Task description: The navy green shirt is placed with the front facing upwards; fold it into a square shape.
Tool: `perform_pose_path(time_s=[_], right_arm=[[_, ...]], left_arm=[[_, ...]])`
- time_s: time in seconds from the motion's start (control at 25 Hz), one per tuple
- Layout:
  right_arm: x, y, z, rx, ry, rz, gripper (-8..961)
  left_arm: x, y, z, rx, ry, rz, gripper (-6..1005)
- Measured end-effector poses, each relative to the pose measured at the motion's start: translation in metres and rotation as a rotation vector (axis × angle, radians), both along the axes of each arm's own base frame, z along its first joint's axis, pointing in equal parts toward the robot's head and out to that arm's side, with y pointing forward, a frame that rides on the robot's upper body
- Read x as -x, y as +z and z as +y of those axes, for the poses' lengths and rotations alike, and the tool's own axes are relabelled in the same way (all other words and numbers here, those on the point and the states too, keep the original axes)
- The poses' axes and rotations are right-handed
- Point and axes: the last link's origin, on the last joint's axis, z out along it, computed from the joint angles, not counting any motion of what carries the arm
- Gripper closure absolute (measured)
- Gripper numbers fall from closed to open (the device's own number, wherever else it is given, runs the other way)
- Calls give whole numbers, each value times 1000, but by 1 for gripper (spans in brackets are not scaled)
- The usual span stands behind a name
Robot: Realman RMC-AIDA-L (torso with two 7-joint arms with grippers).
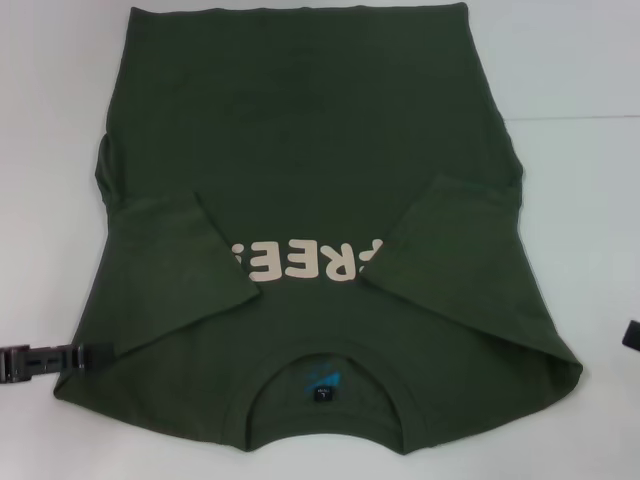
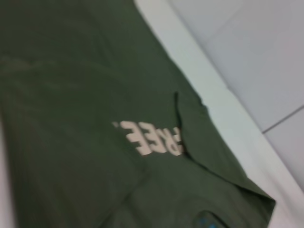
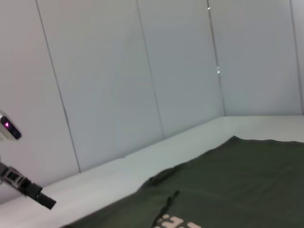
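Observation:
The navy green shirt (image 1: 300,150) lies flat on the white table with its front up and its collar (image 1: 262,372) toward me. A blue neck label (image 1: 325,383) shows inside the collar. Both sleeves are folded inward over the chest, the left sleeve (image 1: 180,270) and right sleeve (image 1: 460,270) covering the ends of the cream print (image 1: 305,262). My left gripper (image 1: 100,355) is low at the shirt's left shoulder edge, and it shows far off in the right wrist view (image 3: 45,202). My right gripper (image 1: 632,335) peeks in at the right border, apart from the shirt (image 2: 71,95).
White table (image 1: 580,200) surrounds the shirt on the left and right. The shirt's hem reaches the far edge of the head view. Pale wall panels (image 3: 142,71) rise behind the table. A table seam (image 1: 570,118) runs at the right.

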Motion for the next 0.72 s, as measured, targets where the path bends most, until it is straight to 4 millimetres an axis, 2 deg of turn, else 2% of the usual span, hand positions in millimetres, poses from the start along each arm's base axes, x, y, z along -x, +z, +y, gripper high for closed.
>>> perform_pose_path(time_s=[0.24, 0.44, 0.72], right_arm=[[-10, -12, -16, 36, -8, -59, 42], [-15, -25, -18, 53, -4, -123, 43], [-16, -28, -13, 60, -4, -153, 43]], left_arm=[[4, 10, 19, 80, 236, 56, 79], [5, 11, 25, 135, 315, 99, 79], [7, 4, 32, 168, 357, 154, 79]])
